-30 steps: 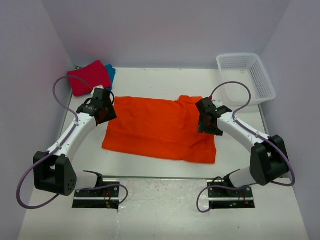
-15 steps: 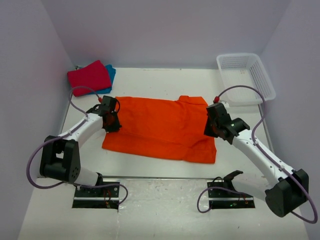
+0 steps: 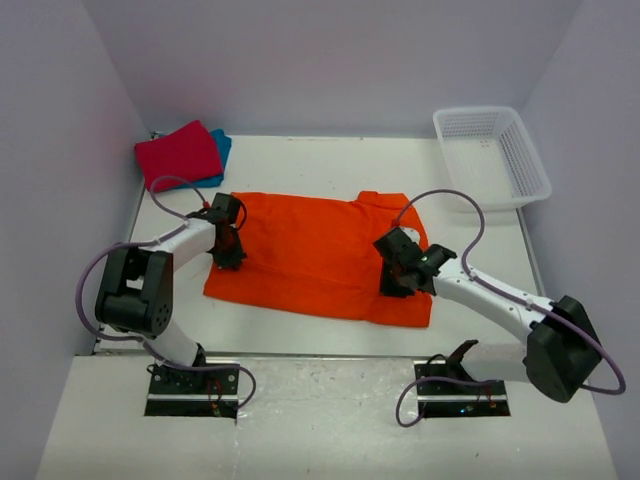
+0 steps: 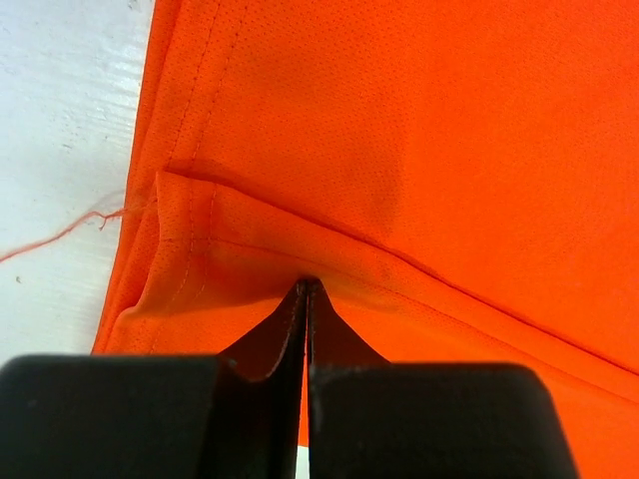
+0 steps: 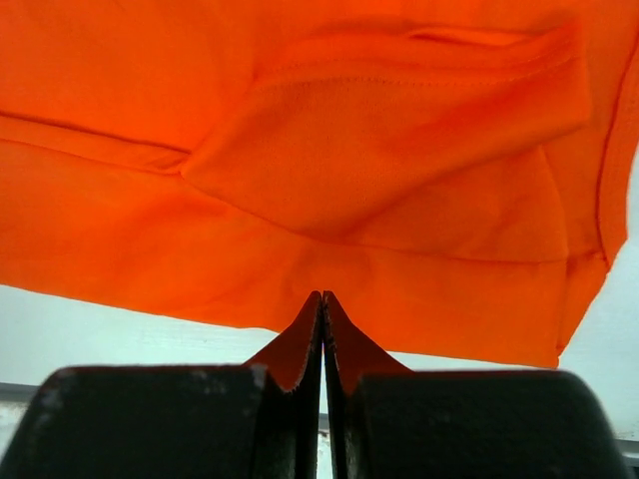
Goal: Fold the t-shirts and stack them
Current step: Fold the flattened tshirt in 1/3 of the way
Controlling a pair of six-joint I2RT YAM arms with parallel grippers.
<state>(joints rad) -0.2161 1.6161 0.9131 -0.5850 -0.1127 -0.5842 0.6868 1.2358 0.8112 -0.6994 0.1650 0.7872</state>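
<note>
The orange t-shirt [image 3: 315, 250] lies spread across the middle of the table. My left gripper [image 3: 229, 252] sits at its left edge. In the left wrist view its jaws are pressed together at a raised fold of orange cloth [image 4: 419, 150], which tents up at the left gripper [image 4: 307, 286]. My right gripper [image 3: 396, 281] hovers over the shirt's near right part. In the right wrist view the right gripper [image 5: 321, 296] is shut over the shirt [image 5: 300, 130] just above its hem. A folded red t-shirt [image 3: 179, 153] lies on a teal one [image 3: 222, 147] at the back left.
A white lattice basket [image 3: 492, 152] stands at the back right corner. Purple walls close in the table on three sides. White table top [image 3: 330, 165] shows behind the orange shirt and bare table [image 4: 60, 150] lies left of its edge. A loose orange thread [image 4: 60, 235] trails off the hem.
The left gripper came down onto the orange shirt, and both grippers closed. The left one shifted slightly inward from the shirt's left edge. The right one swung inward over the shirt's near right part.
</note>
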